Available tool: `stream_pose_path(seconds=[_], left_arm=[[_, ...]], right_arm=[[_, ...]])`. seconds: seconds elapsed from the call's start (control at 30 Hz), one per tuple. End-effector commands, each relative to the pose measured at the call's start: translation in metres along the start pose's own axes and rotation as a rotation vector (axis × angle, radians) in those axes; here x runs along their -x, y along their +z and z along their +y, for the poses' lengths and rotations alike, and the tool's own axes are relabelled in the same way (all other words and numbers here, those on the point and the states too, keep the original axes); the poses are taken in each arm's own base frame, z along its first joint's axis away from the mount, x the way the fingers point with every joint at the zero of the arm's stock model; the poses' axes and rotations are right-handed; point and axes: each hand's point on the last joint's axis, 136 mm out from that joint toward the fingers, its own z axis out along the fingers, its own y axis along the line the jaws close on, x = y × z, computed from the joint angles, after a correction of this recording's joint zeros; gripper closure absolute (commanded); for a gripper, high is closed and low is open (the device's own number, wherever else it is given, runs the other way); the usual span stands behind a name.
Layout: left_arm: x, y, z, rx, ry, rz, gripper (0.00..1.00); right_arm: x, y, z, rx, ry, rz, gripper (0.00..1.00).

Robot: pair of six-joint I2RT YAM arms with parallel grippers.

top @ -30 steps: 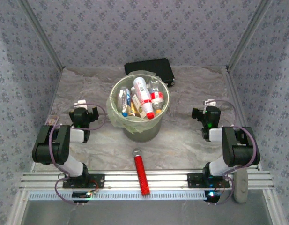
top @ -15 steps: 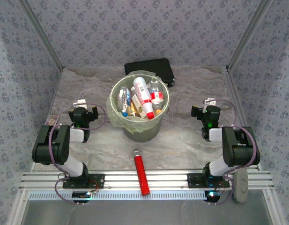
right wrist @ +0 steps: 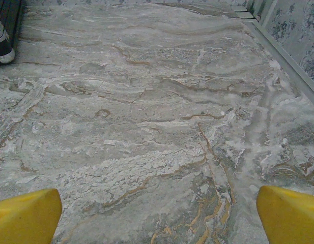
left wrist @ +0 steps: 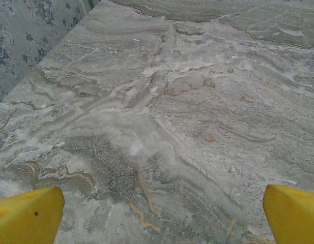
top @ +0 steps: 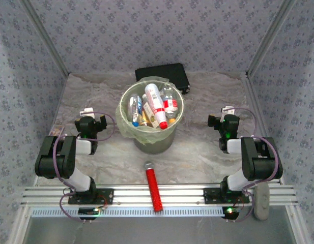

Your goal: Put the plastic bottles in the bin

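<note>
Since the plastic bottles (top: pixel 154 107) all lie heaped inside the bin (top: pixel 154 145), task looks done | left end effector (left wrist: pixel 159 218) spread wide, empty, over bare worktop (left wrist: pixel 197 101) | right end effector (right wrist: pixel 158 216) likewise wide, empty | red cylinder (top: pixel 153 185) rightly left out

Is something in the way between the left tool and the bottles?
Only the bin's own wall. The bottles lie inside the bin, and the left tool, open, sits to its left over the table. Nothing else visible stands between them.
</note>
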Motion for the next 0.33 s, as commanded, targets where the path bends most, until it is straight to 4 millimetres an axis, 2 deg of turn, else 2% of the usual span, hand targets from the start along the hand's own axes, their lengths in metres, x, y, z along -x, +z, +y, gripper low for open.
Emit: stream_pose_path(seconds=[0.0,0.3], left_arm=[[0.0167,0.0005,0.0000,0.000,-0.007,-0.050,0.00],[0.0165,0.0006,0.0003,0.001,-0.006,-0.049,0.00]], right_arm=[[0.0038,0.0012,0.0007,0.001,-0.016,-0.017,0.00],[0.0037,0.0004,0.0007,0.002,-0.017,-0.020,0.00]])
